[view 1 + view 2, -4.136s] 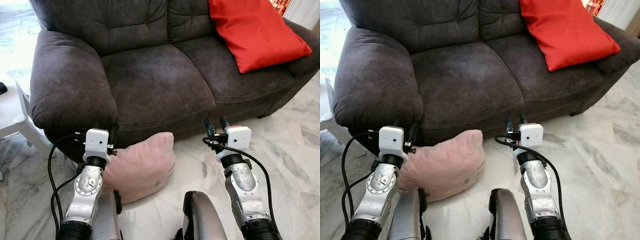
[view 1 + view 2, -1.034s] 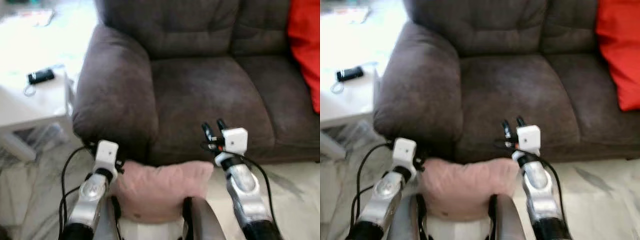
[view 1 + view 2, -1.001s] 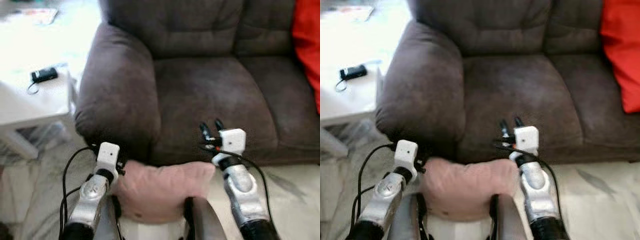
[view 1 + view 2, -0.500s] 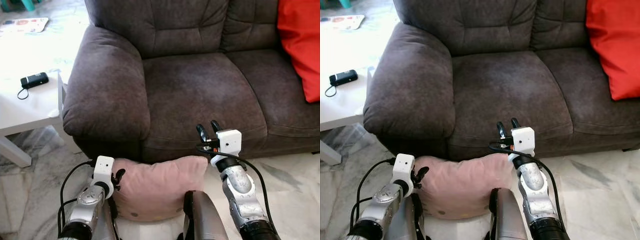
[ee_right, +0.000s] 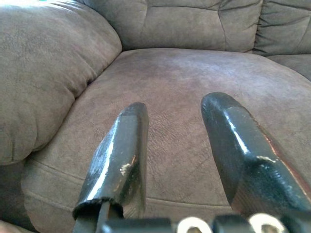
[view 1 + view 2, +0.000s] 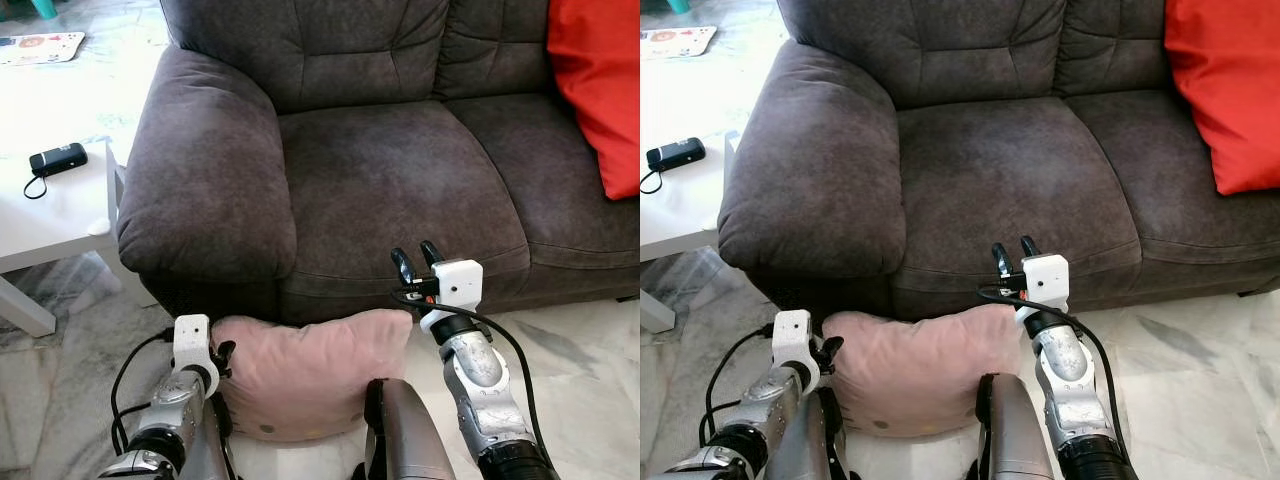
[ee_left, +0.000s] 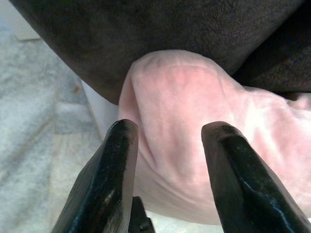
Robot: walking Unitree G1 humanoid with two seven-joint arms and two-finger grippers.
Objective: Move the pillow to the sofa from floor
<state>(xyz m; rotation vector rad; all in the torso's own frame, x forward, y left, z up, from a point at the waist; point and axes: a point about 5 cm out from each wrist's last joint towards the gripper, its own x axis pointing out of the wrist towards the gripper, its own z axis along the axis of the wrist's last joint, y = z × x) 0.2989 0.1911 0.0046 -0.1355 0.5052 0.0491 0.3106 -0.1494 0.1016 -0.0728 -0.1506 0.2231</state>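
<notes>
A pale pink pillow (image 6: 310,370) lies on the marble floor against the front of the dark grey sofa (image 6: 390,170), below its left arm rest. My left gripper (image 6: 218,352) is low at the pillow's left edge; in the left wrist view its open fingers (image 7: 116,165) frame the pink pillow (image 7: 194,145) just ahead, nothing pinched. My right gripper (image 6: 417,260) is raised above the pillow's right corner, open and empty, pointing at the sofa seat (image 5: 194,107).
A red cushion (image 6: 600,80) leans at the sofa's right end. A white side table (image 6: 50,215) with a small black device (image 6: 57,159) stands left of the arm rest. Open marble floor (image 6: 590,370) lies to the right.
The view swung left along the sofa and then steadied. My left arm has dropped lower beside the pillow's left edge. The right gripper has moved sideways and a little lower.
</notes>
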